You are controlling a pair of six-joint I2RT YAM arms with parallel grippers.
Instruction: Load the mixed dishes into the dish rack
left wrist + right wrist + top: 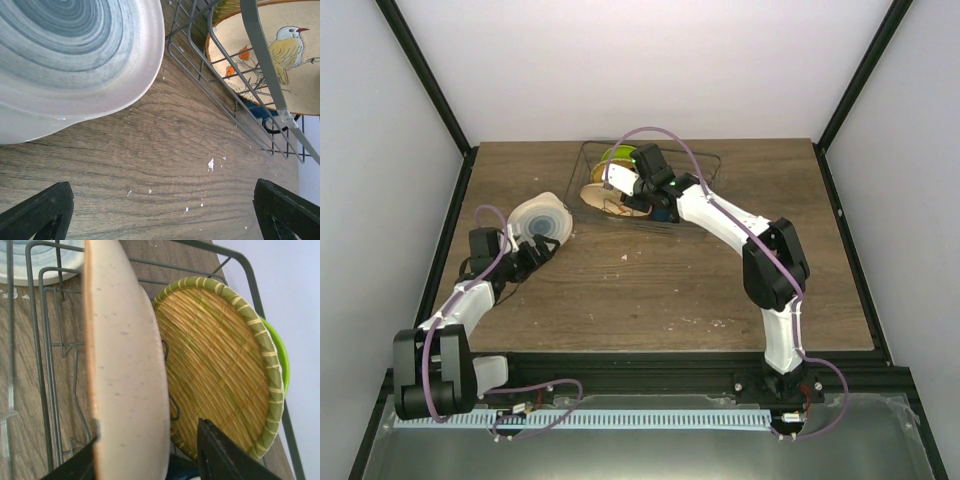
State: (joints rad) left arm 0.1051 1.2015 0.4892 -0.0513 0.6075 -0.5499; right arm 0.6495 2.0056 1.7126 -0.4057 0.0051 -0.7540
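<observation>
The left pincer [161, 184] hangs open and empty over the wood-grain desk [165, 150], just near a white dish with blue-grey rings [75, 60] lying on the desk's left half. In the grey wire dish rack [264, 50] at far centre, the right pincer [146, 450] is spread astride the upright beige speckled plate [125, 365], with a gap at one finger. Beyond that plate stand the tan woven-look plate [215, 360] and the lime-green plate [281, 355].
</observation>
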